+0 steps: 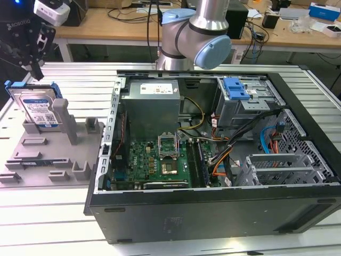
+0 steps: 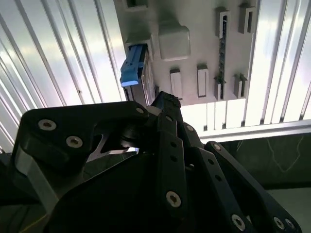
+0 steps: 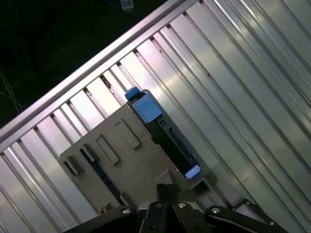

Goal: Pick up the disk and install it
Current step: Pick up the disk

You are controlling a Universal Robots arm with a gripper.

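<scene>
Hanging in the upper left of the exterior view, the gripper [image 1: 37,73] was clenched on nothing, its tips drawn together to a point just above the disk [image 1: 37,108] and apart from it. The disk stood upright on one edge in a grey holder [image 1: 59,154] at the left of the frame. Its white-and-blue label faced the camera and its blue bracket showed along the top edge and corners.

The holder lay on the slatted metal counter [image 1: 48,213], just beside an open computer case [image 1: 213,216] that took up the centre and right of the frame. Inside the case, a grey power supply [image 1: 152,104] sat at the rear above a green motherboard [image 1: 154,160]. A drive bay with a blue latch [image 1: 235,88] occupied the upper right, with blue and orange cables [image 1: 262,140] below it. The arm [image 1: 197,34] rose behind the case at top centre, in front of a wooden desk [image 1: 106,24] strewn with wires.

In both wrist views the disk [image 2: 141,80] [image 3: 167,138] appeared edge-on, slotted into the holder [image 2: 194,29] [image 3: 112,145] with the blue bracket ends visible. The clenched gripper [image 2: 164,97] [image 3: 165,187] pointed toward it without touching, and the ribbed counter [image 2: 58,58] [image 3: 233,73] lay beneath.
</scene>
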